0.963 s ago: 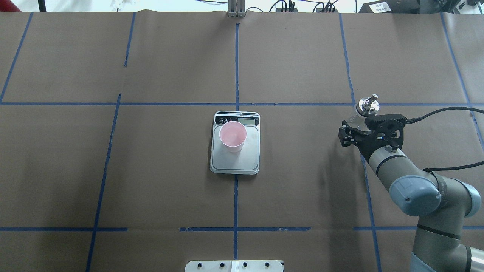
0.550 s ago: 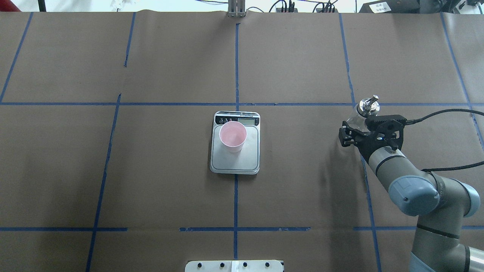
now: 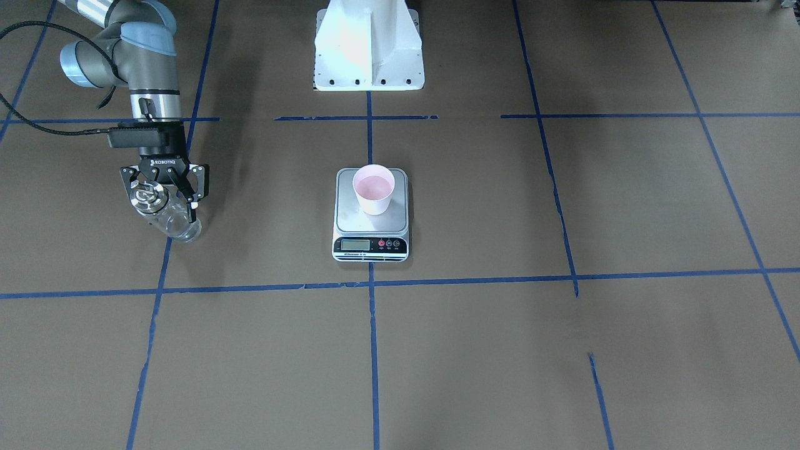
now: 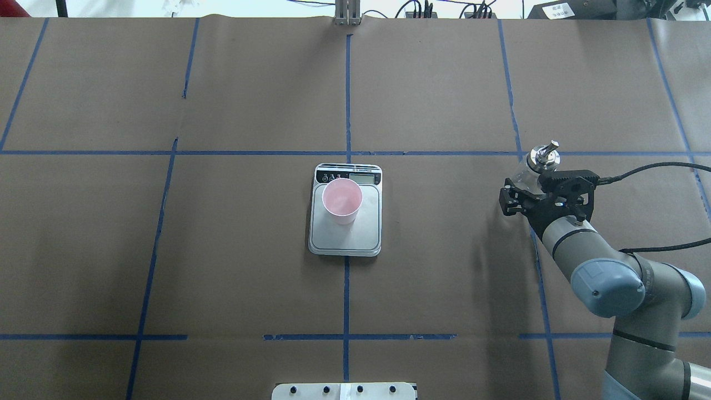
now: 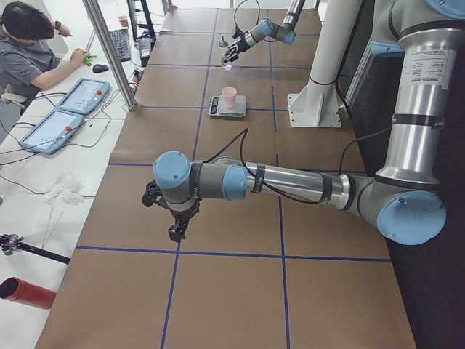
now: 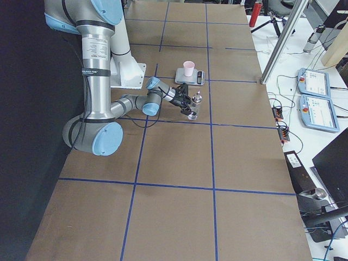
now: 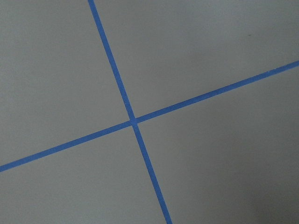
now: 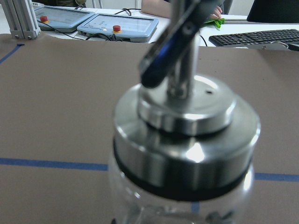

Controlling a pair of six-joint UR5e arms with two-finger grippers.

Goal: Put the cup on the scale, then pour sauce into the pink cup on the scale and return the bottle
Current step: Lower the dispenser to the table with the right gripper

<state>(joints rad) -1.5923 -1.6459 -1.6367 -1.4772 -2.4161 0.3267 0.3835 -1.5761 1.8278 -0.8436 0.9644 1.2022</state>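
Observation:
The pale pink cup [image 4: 342, 199] [image 3: 374, 187] stands upright on the silver scale [image 4: 347, 239] [image 3: 350, 219] at the table's middle, near the display strip. The clear glass bottle [image 4: 543, 157] [image 3: 178, 225] with its silver spout cap is at the table's right, upright, its base at or just above the paper. My right gripper [image 4: 526, 182] [image 3: 165, 209] is closed around the bottle's body from the robot's side. The cap fills the right wrist view [image 8: 187, 140]. My left gripper [image 5: 176, 229] shows only in the exterior left view, above the paper; I cannot tell whether it is open or shut.
The table is covered in brown paper with blue tape lines [image 4: 347, 153]. The white robot base [image 3: 369, 44] stands at the near middle edge. An operator [image 5: 29, 43], tablets and cables are beyond the far edge. The left wrist view shows only paper and a tape cross [image 7: 133, 121].
The bottle and my right gripper have sunk slightly and shifted a few pixels toward the robot together. The cup and the scale have not moved.

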